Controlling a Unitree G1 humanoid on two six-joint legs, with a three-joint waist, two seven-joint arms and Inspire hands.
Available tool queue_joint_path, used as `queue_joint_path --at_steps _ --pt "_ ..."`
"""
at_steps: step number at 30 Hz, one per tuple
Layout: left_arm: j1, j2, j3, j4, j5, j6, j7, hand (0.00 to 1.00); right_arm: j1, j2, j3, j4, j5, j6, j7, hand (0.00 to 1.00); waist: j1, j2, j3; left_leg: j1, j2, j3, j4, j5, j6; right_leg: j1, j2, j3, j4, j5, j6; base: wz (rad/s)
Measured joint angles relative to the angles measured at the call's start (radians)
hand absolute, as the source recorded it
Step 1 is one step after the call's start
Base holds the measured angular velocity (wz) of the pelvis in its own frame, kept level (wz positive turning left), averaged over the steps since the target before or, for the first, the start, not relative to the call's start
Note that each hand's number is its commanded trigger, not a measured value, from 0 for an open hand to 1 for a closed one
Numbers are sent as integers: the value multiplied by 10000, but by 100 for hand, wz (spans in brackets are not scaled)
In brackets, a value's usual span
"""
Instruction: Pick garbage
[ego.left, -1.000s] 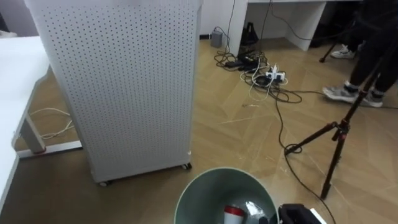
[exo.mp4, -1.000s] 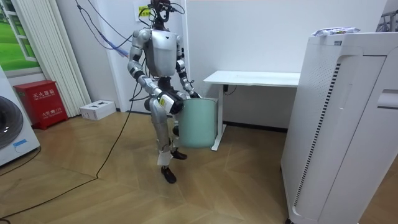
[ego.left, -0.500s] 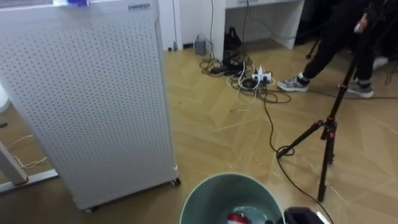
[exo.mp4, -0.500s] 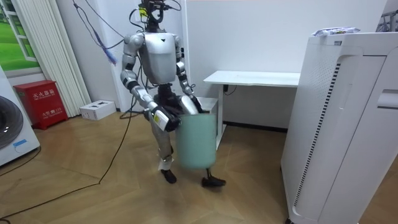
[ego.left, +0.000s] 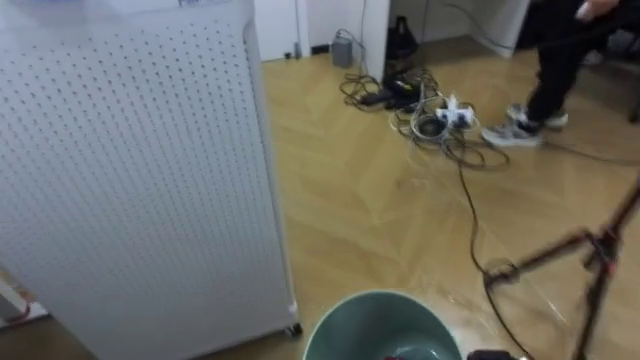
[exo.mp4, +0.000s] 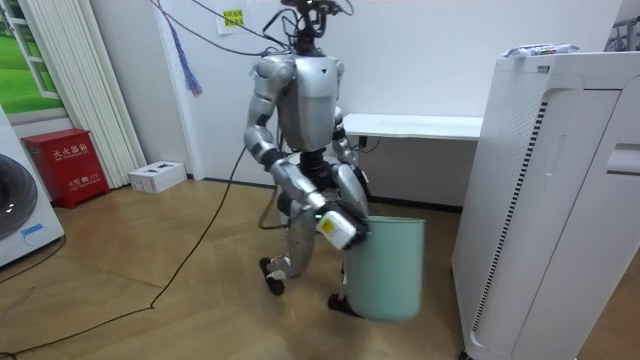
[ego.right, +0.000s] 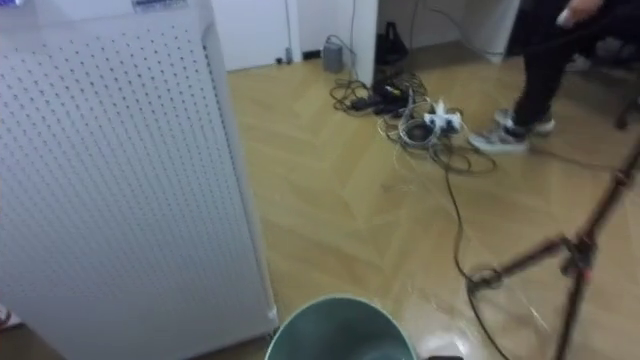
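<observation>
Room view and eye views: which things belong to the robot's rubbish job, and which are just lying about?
Job: green bin, carried by the robot.

Lying about: white perforated cabinet; cable tangle; tripod; white desk; red box; small white box.

eye views: head, facing down, share bin (ego.left: 350, 325) and white unit (ego.left: 140, 180) | room view: far, whole robot
</observation>
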Motion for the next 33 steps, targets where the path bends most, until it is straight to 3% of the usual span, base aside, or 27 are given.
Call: queue_joint_path --at_steps 1,2,3,4,6,7,8,9,10,11,14,17,22,25,30,33 --pt "-65 8 -1 -36 60 70 138 0 -104 0 0 -5 5 -2 1 100 42 10 -19 415 -82 -95 -361 -120 -49 -605 -73 106 1002 959 -34 4" --pt "-76 4 0 -39 58 82 189 0 -234 -8 -5 -5 14 -2 4 100 63 62 4 601 -91 -189 -523 -196 -94 -991 -79 170 1486 911 -77 7" --pt "-83 2 -3 23 70 84 285 0 -440 -1 -2 -30 15 -1 5 100 58 250 34 984 -90 -456 -886 -197 -209 -1843 -71 182 2255 560 -325 25" --pt "-87 27 -1 31 75 75 398 0 -415 -1 2 -211 37 -1 -54 100 1 375 10 1381 -76 -753 -1306 -120 -337 -2662 -43 110 2456 40 -476 61" --pt "-105 64 -15 -46 61 61 477 0 -397 29 -11 -417 101 -7 -111 100 -312 567 67 1811 -43 -1492 -1592 -31 -592 -3485 -54 141 1572 -493 -469 98" --pt "-118 75 -22 -95 69 45 474 0 -397 124 -24 -422 72 -8 -223 100 -594 653 83 1986 -27 -2034 -1708 -14 -738 -3698 -65 391 226 -613 -408 138" --pt "-116 102 -111 -142 64 -10 480 0 -381 236 -4 -399 88 -10 -304 100 -792 620 70 2124 -46 -2567 -1747 -59 -927 -3689 -95 849 -1711 -506 -265 133" --pt "-111 116 -157 -163 68 -17 481 0 -358 263 10 -396 91 -10 -325 100 -824 551 40 2142 -82 -2762 -1701 -116 -1028 -3640 -138 1116 -2788 -283 -120 117" --pt "-142 60 -199 -168 90 -3 502 0 -321 243 12 -333 128 -8 -374 100 -832 495 -18 2135 -36 -3147 -1438 -302 -1285 -3444 -188 1266 -3698 512 -234 101" --pt "-137 -32 -310 -167 164 -12 502 0 -194 173 0 -322 138 -9 -457 100 -802 666 -124 2157 204 -3505 -1434 -376 -1508 -2968 206 1052 -4257 419 -344 88" --pt "-68 -39 -333 -220 270 -14 546 0 -174 160 -5 -340 164 -10 -502 100 -675 661 -100 2636 537 -3644 -2199 -126 -1871 -2361 528 593 -4988 515 -684 50" --pt "267 -68 -325 -257 270 -13 521 0 -170 127 -92 -394 157 -10 -392 100 -630 638 -104 3045 678 -3636 -2823 15 -2026 -1923 711 481 -5461 498 -801 14" --pt "82 -61 -228 -288 288 -102 509 0 -299 -52 -88 -397 130 -13 -318 100 -400 407 19 3350 714 -3625 -3150 24 -2046 -1517 816 388 -5904 496 -804 5" --pt "5 -70 17 -387 391 -340 665 0 -393 -43 -88 -397 144 -135 -328 100 -316 286 -4 3374 683 -3644 -3259 25 -2042 -1421 842 363 -6129 549 -743 2" --pt "241 -77 125 -1383 535 -739 1587 0 -392 12 -88 -471 252 -410 -625 100 -181 303 20 3489 663 -3786 -3333 23 -2039 -1094 850 102 -6467 654 -705 11" --pt "464 -163 461 -2511 1337 -975 2247 0 -377 4 -177 -473 245 -601 -747 100 -16 388 46 3473 662 -3909 -3326 24 -2037 -1037 861 17 -6478 653 -708 13"
